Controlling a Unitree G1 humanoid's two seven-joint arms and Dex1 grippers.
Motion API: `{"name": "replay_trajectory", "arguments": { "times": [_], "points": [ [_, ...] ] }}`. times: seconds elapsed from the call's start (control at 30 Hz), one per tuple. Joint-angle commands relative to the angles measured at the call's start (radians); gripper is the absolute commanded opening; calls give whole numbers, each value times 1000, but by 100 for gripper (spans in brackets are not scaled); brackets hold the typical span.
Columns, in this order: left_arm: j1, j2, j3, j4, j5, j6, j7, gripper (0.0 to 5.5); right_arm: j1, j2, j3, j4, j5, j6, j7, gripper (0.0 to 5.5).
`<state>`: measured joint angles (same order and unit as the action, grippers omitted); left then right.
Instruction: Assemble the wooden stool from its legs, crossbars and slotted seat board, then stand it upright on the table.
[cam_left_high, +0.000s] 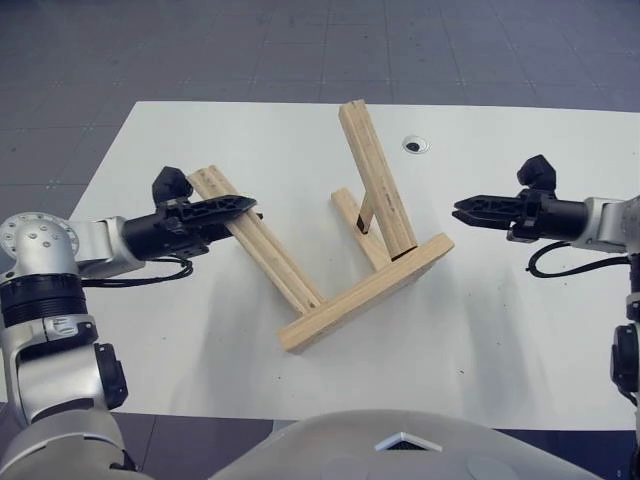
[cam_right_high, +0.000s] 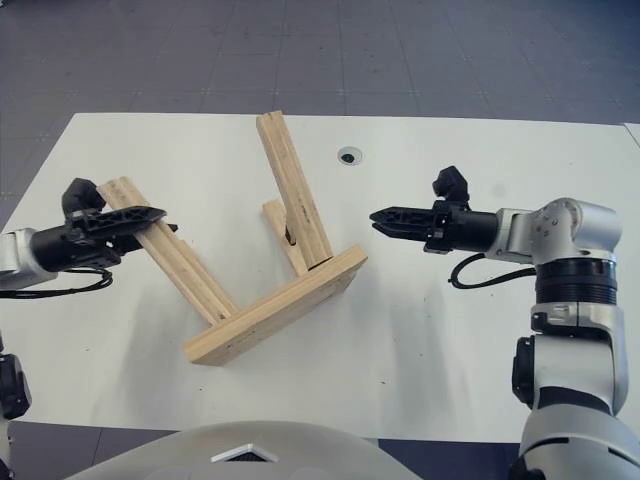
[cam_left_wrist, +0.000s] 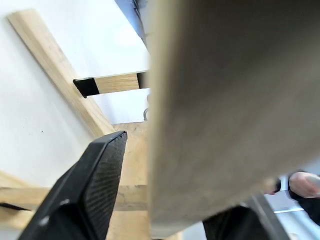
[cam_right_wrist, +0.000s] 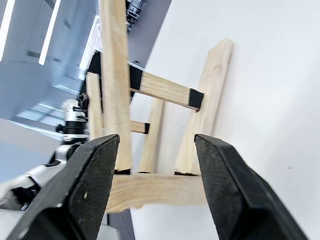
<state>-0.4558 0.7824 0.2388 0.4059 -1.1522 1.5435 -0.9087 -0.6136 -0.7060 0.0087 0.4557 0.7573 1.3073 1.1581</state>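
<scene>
The wooden stool lies on its side in the middle of the white table (cam_left_high: 520, 330). Its seat board (cam_left_high: 365, 293) stands on edge nearest me, and the legs point away from me. My left gripper (cam_left_high: 250, 205) is open at the far end of the left leg pair (cam_left_high: 262, 240). In the left wrist view that leg (cam_left_wrist: 215, 110) sits between the fingers (cam_left_wrist: 90, 190), with a gap showing on one side. My right gripper (cam_left_high: 460, 212) is open and holds nothing, hovering to the right of the right leg (cam_left_high: 377, 180) and apart from it. A crossbar (cam_right_wrist: 165, 90) with black ends joins the legs.
A small round hole (cam_left_high: 414, 146) is in the table behind the stool, to the right. Bare tabletop lies on both sides of the stool and in front of it, up to the near edge. Grey floor tiles surround the table.
</scene>
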Motion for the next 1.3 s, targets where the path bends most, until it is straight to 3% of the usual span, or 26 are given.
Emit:
{"name": "replay_trajectory", "arguments": {
  "times": [0.03,0.13,0.37,0.6,0.87,0.97,1.17,1.3],
  "points": [
    [51,-18,-66,-54,168,-145,79,220,10,38,30,-29,-64,-76,-46,276],
    [48,-44,17,-59,157,-236,82,220,35,55,43,-59,-77,-89,-49,276],
    [48,-109,245,-36,40,-213,152,220,56,65,54,-81,-97,-99,-52,276],
    [13,-106,352,72,34,-190,223,220,79,71,60,-109,-109,-101,-61,276],
    [357,1,445,-123,88,-294,81,220,128,82,43,-105,-185,-233,-122,276],
    [495,4,385,-271,127,-341,20,220,151,101,81,-96,-285,-394,-178,276],
    [898,157,17,-806,473,-714,-189,220,181,151,133,-59,-436,-675,-222,276],
    [905,182,-22,-903,490,-762,-223,220,230,150,159,-136,-454,-695,-196,276]
  ]
}}
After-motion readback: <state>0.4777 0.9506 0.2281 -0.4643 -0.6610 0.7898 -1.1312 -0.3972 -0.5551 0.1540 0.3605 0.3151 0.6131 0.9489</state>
